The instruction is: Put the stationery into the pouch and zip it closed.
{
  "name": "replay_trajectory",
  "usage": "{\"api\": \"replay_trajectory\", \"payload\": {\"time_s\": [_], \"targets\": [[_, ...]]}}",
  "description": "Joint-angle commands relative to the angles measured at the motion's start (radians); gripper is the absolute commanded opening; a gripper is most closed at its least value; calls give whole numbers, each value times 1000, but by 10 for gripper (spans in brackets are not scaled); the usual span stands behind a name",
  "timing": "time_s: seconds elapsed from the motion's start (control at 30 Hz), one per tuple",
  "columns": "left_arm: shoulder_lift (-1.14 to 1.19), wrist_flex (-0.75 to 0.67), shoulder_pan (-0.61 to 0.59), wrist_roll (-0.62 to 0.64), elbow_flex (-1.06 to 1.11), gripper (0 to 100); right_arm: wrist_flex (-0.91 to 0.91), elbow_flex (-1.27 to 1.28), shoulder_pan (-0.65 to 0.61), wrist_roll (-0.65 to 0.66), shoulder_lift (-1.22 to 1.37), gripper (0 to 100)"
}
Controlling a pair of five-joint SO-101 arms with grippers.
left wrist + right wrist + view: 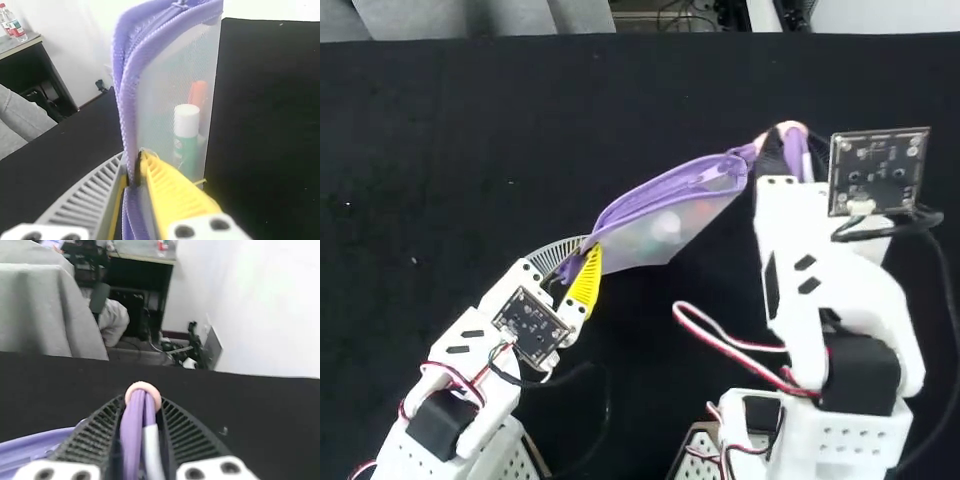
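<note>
A clear mesh pouch (pixel 660 232) with a purple zipper band hangs stretched above the black table between both arms. My left gripper (pixel 578 268) with its yellow finger is shut on the pouch's near lower end (pixel 131 172). My right gripper (pixel 778 145) is shut on the far end, pinching the purple zipper band and a pink ring (pixel 142 392). Through the mesh I see a green glue stick with a white cap (pixel 186 132) and an orange item (pixel 198 92) inside. The zipper (pixel 150 45) looks shut along the length I can see.
The black table (pixel 440 150) spreads out on all sides below the pouch. The arm bases (pixel 820 430) stand at the near edge with red and white cables (pixel 720 335) looping between them. Grey furniture and a white wall lie beyond the far edge.
</note>
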Motion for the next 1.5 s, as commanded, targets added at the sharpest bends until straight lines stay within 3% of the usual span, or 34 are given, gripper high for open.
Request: {"api": "replay_trajectory", "payload": {"time_s": [0.0,0.5,0.83,1.27,1.47], "targets": [[8,11,-10,-5,18,29,-29,-82,104,8,19,11],[8,2,-8,-5,36,29,-219,-84,269,38,205,11],[8,2,-8,-5,35,29,-227,-113,305,32,236,11],[8,-38,-19,3,36,33,-207,-117,66,34,236,11],[6,-48,-104,18,28,33,-187,-70,-18,35,251,11]]}}
